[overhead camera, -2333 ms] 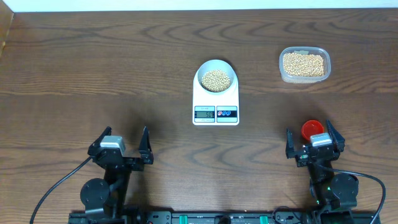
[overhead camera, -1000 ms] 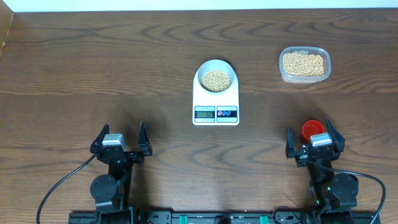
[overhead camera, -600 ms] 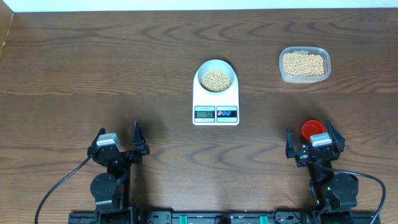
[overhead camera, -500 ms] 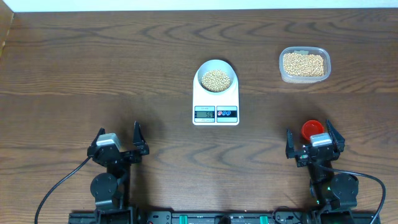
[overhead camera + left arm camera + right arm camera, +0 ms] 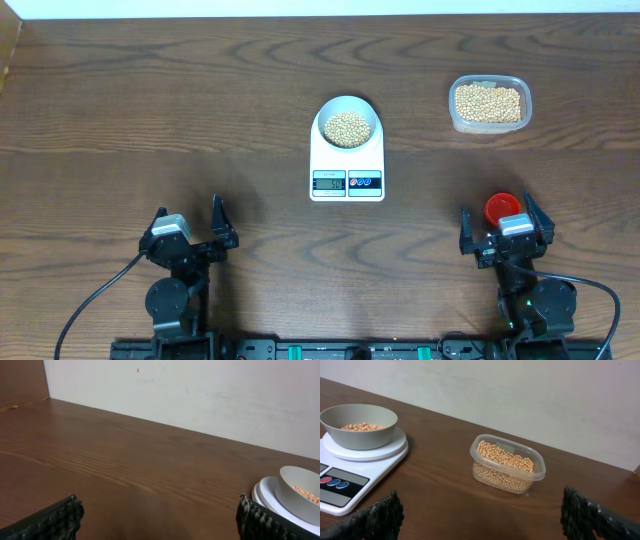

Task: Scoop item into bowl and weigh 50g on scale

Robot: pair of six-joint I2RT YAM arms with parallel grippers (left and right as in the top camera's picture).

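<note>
- Overhead view of a dark wooden surface (image 5: 150,100). The white scale (image 5: 347,165) sits just right of centre, its long axis running top to bottom in the frame and its display end facing the arms.
- The pale bowl (image 5: 322,112) stands on the scale's upper end and holds a heap of tan beans (image 5: 347,127). The display digits are too small to read.
- A clear tub (image 5: 455,120) with more beans sits at the upper right, well apart from the scale.
- The left tool (image 5: 187,212) rests at the lower left, fingers spread wide and gripping nothing. The bowl lies up and to its right.
- The right tool (image 5: 497,215) rests at the lower right, fingers also spread. The tub is almost straight up the frame from it, so this arm is the nearer one for any top-up scoop.
- A red round object (image 5: 500,207) shows between the right fingers. What it is cannot be told.
- Both arms are folded low at the bottom edge, their tools pointing up the frame.
</note>
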